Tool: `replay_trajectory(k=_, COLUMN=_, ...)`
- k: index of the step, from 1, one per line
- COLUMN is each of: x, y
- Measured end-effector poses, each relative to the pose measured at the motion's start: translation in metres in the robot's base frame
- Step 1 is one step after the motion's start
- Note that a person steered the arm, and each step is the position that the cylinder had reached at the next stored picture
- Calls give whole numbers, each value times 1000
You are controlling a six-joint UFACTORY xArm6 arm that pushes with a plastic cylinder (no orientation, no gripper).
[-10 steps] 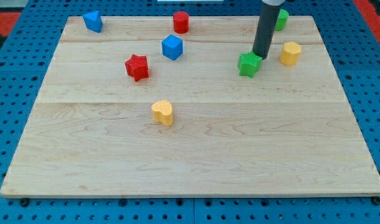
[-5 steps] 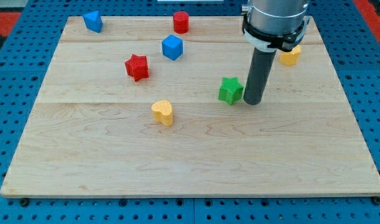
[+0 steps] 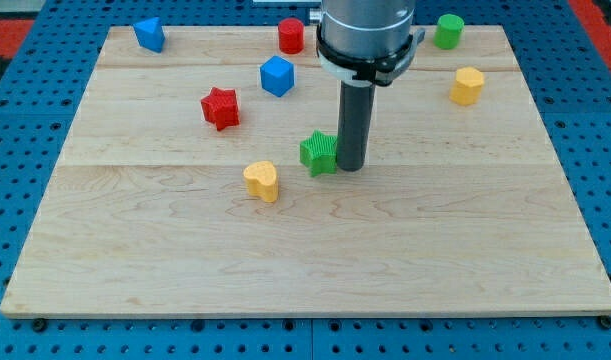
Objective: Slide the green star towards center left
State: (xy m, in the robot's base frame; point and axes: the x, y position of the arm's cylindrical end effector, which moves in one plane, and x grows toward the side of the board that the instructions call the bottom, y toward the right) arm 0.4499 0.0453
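Green star (image 3: 318, 153) farther left (my tip (image 3: 349, 167) alongside)

My tip (image 3: 350, 167) touches the green star (image 3: 319, 153) on its right side

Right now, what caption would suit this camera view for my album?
My tip presses the green star's right side, nudging it leftward toward the yellow heart.

The arm (image 3: 367, 35) is cut off by the top edge and hides part of the board (image 3: 435, 250) behind it, near the red cylinder (image 3: 291, 35).
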Motion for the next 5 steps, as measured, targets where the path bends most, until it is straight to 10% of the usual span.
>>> replay_trajectory(k=3, x=-65, y=-52)
replay_trajectory(k=5, x=-21, y=-116)
